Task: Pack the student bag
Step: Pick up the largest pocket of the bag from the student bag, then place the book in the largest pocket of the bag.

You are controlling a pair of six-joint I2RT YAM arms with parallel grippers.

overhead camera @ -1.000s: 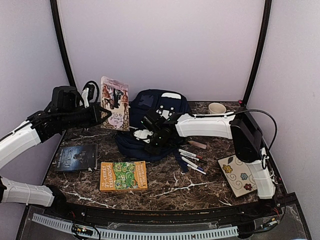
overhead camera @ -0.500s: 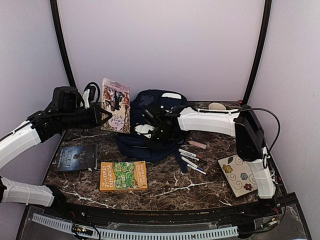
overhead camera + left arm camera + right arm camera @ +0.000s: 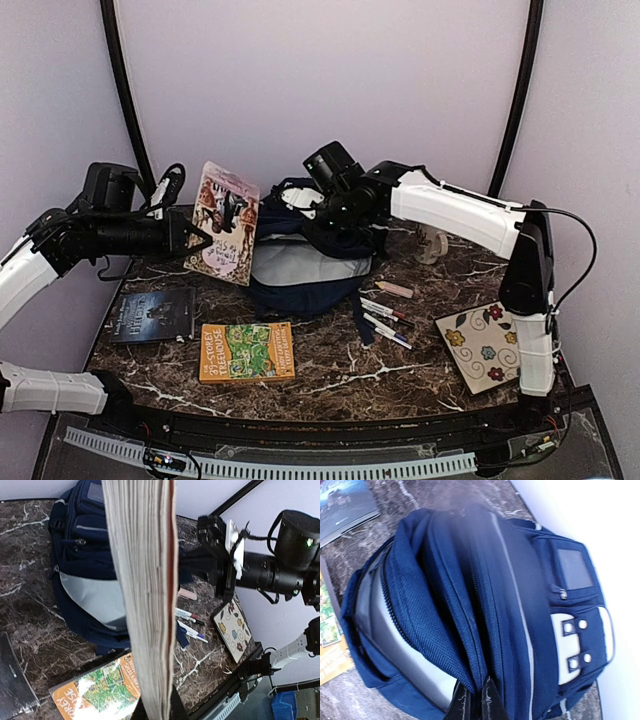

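Observation:
The navy student bag (image 3: pixel 300 275) lies at the table's back middle, its main pocket pulled open and the grey lining (image 3: pixel 305 268) showing. My right gripper (image 3: pixel 322 205) is shut on the bag's upper flap and holds it lifted; in the right wrist view its fingertips (image 3: pixel 476 700) pinch the blue fabric (image 3: pixel 470 630). My left gripper (image 3: pixel 195 240) is shut on a paperback book (image 3: pixel 224 223) and holds it upright in the air just left of the bag. The left wrist view shows the book's page edge (image 3: pixel 145 595) above the bag (image 3: pixel 85 565).
A green and orange book (image 3: pixel 246 352) and a dark book (image 3: pixel 152 315) lie at the front left. Several markers (image 3: pixel 385 315) lie right of the bag. A flowered plate (image 3: pixel 480 345) is at the right, a beige cup (image 3: pixel 432 243) behind the right arm.
My right gripper has risen up and back with the bag's flap, opening the main pocket and showing the grey lining. My left arm drew back slightly and tilted the book.

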